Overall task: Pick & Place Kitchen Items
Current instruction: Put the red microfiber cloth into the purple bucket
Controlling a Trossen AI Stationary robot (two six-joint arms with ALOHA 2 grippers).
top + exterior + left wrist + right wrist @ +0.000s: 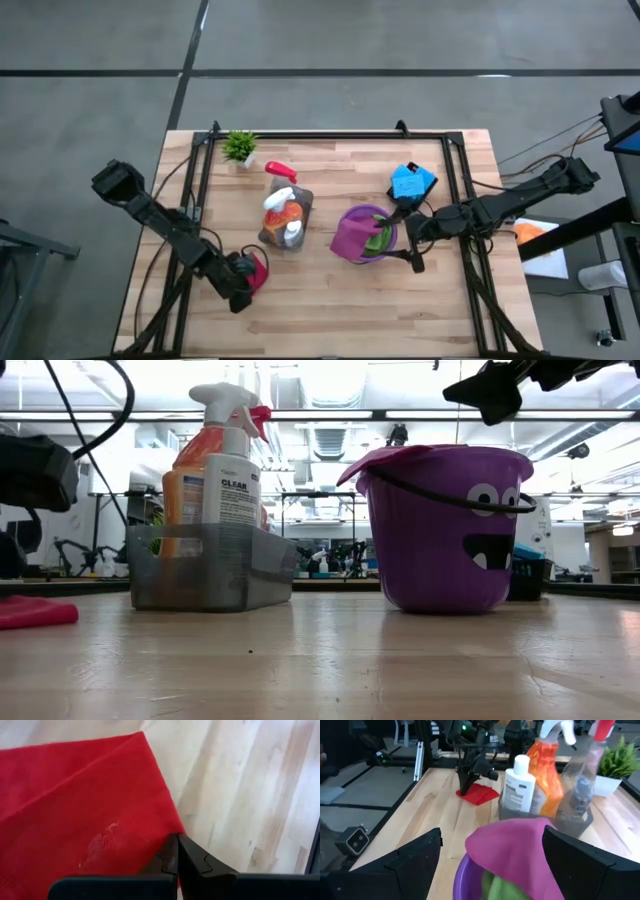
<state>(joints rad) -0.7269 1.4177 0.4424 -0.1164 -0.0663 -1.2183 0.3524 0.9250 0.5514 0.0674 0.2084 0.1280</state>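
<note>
Red cloth (75, 810) flat on worktop (330, 290) at 8 o'clock, left pincer (177, 852) pinched closed on its edge; right pincer (408, 232) spread wide at 3 o'clock over purple bucket (350, 250) holding magenta cloth (515, 845) and green cloth (492, 887); spray bottle (215, 470) in grey bin (210, 565) at centre

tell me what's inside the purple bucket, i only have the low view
Observer: A green cloth lies in the purple bucket, with a magenta cloth draped over its rim.
Operator: where's the right claw
Observer: The right claw is open, over the bucket's rim.
Operator: and the left one
Observer: The left claw is shut at the corner of the red cloth on the table.
</note>
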